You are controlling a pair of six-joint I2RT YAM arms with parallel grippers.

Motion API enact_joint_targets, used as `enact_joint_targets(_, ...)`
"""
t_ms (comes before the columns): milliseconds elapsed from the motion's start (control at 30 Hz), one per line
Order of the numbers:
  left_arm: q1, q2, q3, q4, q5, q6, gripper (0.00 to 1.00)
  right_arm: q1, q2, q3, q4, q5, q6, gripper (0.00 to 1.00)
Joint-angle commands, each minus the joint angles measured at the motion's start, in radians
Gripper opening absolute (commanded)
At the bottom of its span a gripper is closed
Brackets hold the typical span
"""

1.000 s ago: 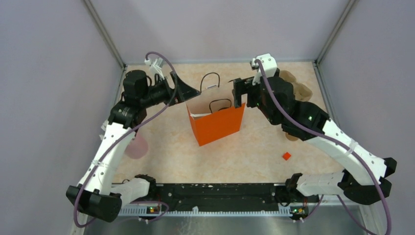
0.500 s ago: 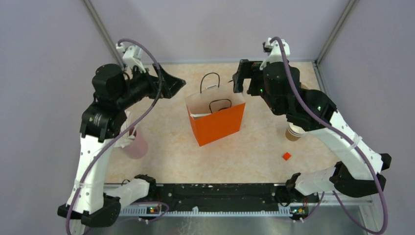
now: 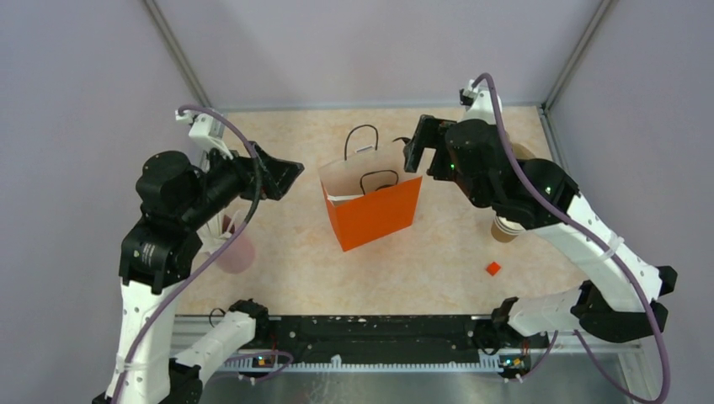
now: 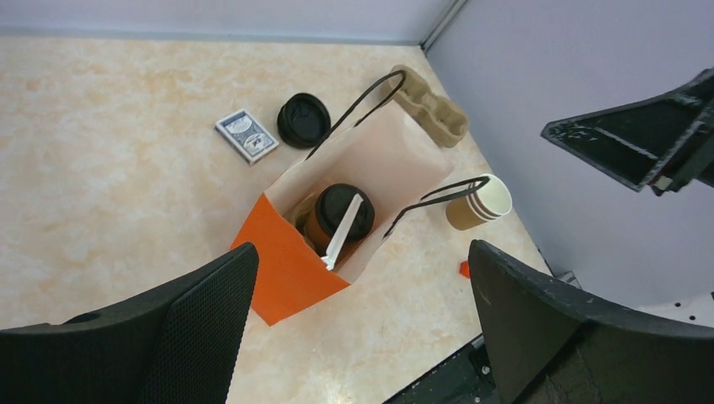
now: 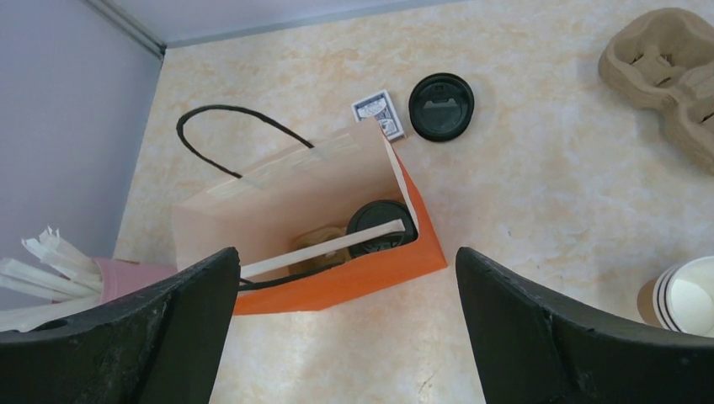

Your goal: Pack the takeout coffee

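The takeout coffee [image 4: 341, 210], a tan cup with a black lid on, stands inside the open orange bag [image 3: 375, 215]. A white wrapped straw [image 4: 343, 229] leans across the lid. The cup also shows in the right wrist view [image 5: 380, 227] inside the bag [image 5: 354, 273]. In the top view the bag's wall hides it. My left gripper [image 3: 282, 172] is open and empty, left of the bag and above table height. My right gripper [image 3: 417, 147] is open and empty, above the bag's right rim. Both wrist views look down between spread fingers [image 4: 202, 311] [image 5: 530, 311].
A spare black lid [image 5: 441, 106] and a card deck [image 5: 379, 114] lie behind the bag. The pulp carrier [image 5: 665, 55] sits at the back right. A stack of tan cups [image 3: 505, 227] and a small red piece [image 3: 492, 268] are to the right. A pink cup of straws [image 3: 236, 251] is to the left.
My left gripper has drawn back leftwards from the bag's left rim. My right gripper has stayed above the bag's right rim. The bag has not moved.
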Motion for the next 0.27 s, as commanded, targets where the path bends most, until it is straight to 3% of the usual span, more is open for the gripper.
enact_joint_targets(0, -0.001, -0.012, -0.02, 0.004, -0.038, 0.002, 0.99, -0.01, -0.051, -0.034, 0.032, -0.024, 0.04, 0.97)
enact_joint_targets(233, -0.001, -0.012, -0.014, 0.0, -0.033, -0.002, 0.99, -0.01, -0.065, -0.066, 0.033, -0.039, 0.049, 0.97)
